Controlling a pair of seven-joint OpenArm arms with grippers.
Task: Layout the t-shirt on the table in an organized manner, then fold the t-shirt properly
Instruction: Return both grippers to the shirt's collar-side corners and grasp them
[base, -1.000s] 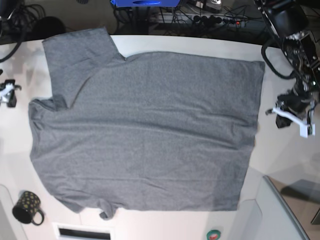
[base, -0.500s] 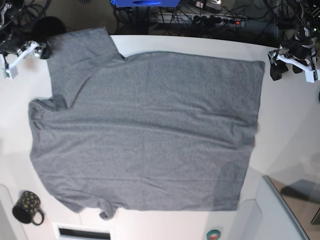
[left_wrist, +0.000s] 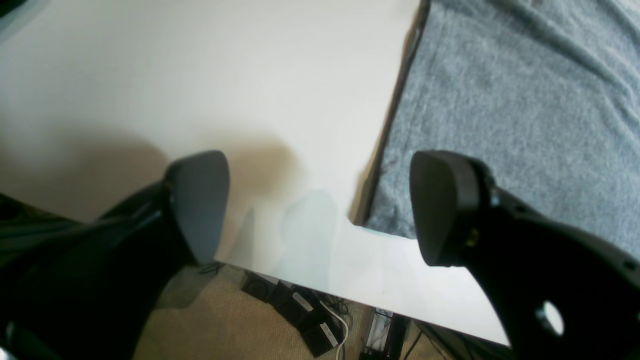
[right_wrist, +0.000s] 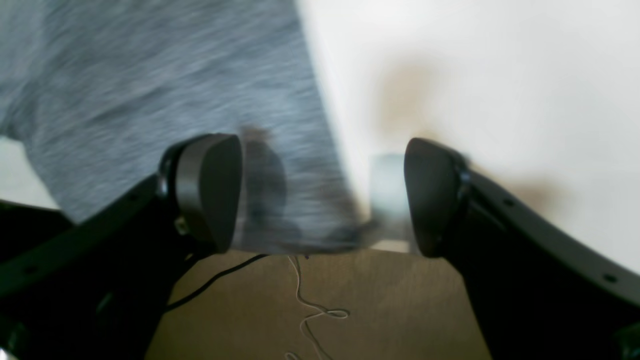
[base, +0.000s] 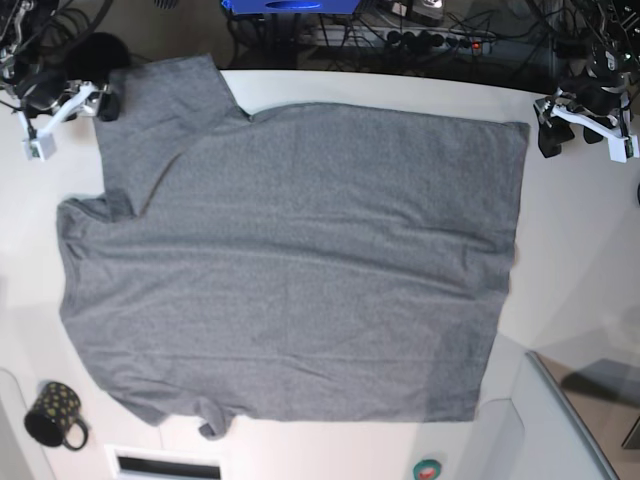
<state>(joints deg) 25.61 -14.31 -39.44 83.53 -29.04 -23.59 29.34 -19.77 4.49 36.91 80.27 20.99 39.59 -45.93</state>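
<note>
Heather-grey t-shirt (base: 290, 270) lies spread flat on the white tabletop (base: 570, 250), soft knit with faint shallow wrinkles across the body. Hem runs down the base view's right side, fairly straight; one short sleeve sticks up at the top left corner, the other sleeve bunches a bit at the bottom left. Neckline side faces the base view's left.

Left claw (base: 585, 120) sits at the tabletop's far right corner, just beside the hem's upper corner, not touching the fabric. In the left wrist view, the left claw's jaws stand wide apart, nothing between them; its rounded matte dark-grey pads (left_wrist: 200, 205) hover over smooth bare tabletop, with the shirt's stitched hem edge close to the other pad.

Right claw (base: 65, 105) is at the far left corner by the upper sleeve. The right wrist view is motion-blurred, but the jaws are spread wide and empty, one pad over the grey sleeve edge, the other over white tabletop, straddling the sleeve's corner near the tabletop's edge.

Small black mug (base: 55, 415) with yellowish dots stands at the bottom left, apart from the shirt. Cables and a power strip (base: 400, 40) lie on the floor behind the tabletop.
</note>
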